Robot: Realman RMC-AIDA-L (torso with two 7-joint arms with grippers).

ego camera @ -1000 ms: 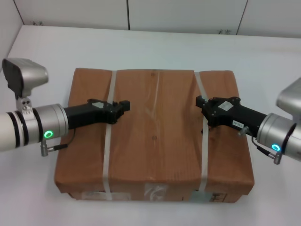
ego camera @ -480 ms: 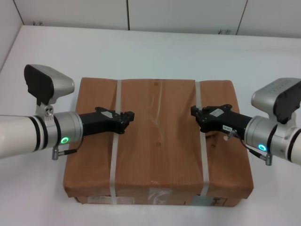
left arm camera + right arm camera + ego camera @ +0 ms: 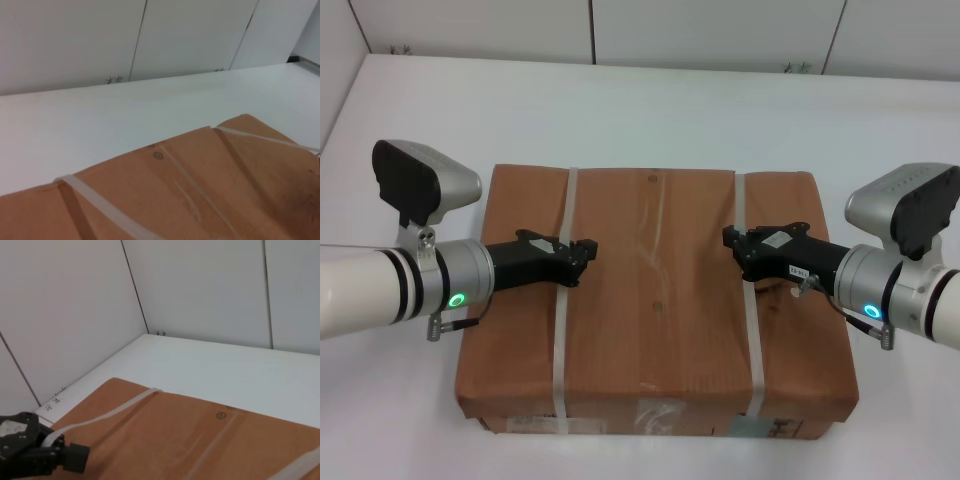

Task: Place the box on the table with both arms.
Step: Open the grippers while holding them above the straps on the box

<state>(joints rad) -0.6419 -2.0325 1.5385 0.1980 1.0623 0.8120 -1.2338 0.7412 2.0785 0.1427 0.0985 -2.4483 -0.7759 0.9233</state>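
Note:
The brown cardboard box (image 3: 655, 320) lies flat on the white table (image 3: 640, 110), with two whitish straps and clear tape down its middle. White labels show on its near side. My left gripper (image 3: 588, 250) lies low over the box top, across the left strap (image 3: 561, 330). My right gripper (image 3: 730, 240) lies low over the box top, at the right strap (image 3: 751, 330). The box top also shows in the left wrist view (image 3: 200, 190) and in the right wrist view (image 3: 165, 435). The right wrist view shows the left gripper (image 3: 75, 457) on a strap.
The table (image 3: 100, 120) runs on well past the box on its far, left and right sides. White panelled walls (image 3: 710, 30) stand behind it and close off its far edge. The box's near edge is close to the table's front.
The box dropped away from the camera and shifted slightly right over the first half second, then stayed still. Since then the left gripper has drawn back a little to the left; the right has barely moved.

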